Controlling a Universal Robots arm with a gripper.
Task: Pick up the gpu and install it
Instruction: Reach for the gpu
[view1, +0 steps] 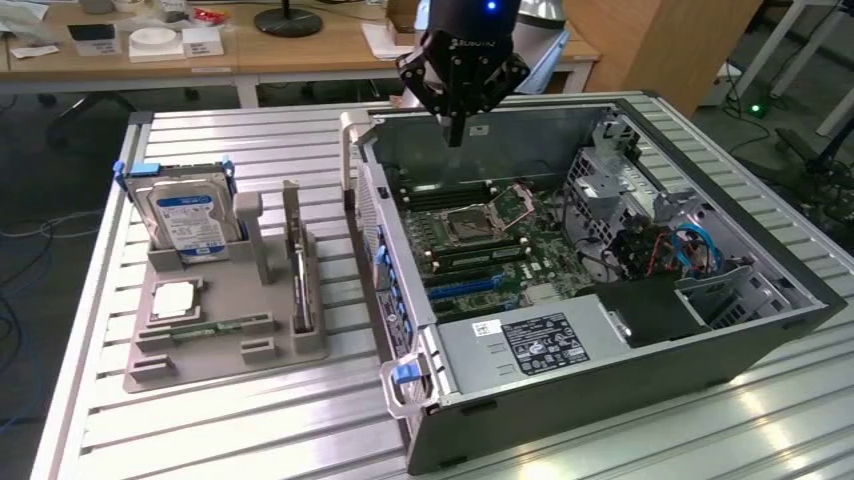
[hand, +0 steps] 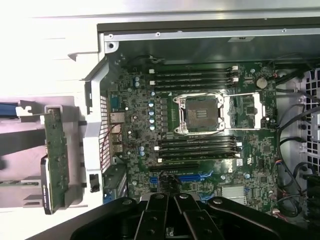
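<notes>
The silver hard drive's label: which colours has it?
Blue and white; the silver hard drive shows best in the exterior view.

Arm (view1: 467, 25) hangs vert., claw (view1: 457, 135) pointing down, closed tight, empty.

arm (view1: 461, 15) cut off at the upper edge, gpu (view1: 302, 290) partly hidden in its holder (view1: 200, 365), label (view1: 534, 342) print unreadably small

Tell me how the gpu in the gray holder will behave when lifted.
The gpu is a thin flat board, so it should stay stiff rather than flop. Standing on edge in the gray holder, it may tip if nudged sideways. Its exposed green circuitry looks fragile, so squeezing could harm it.
</notes>
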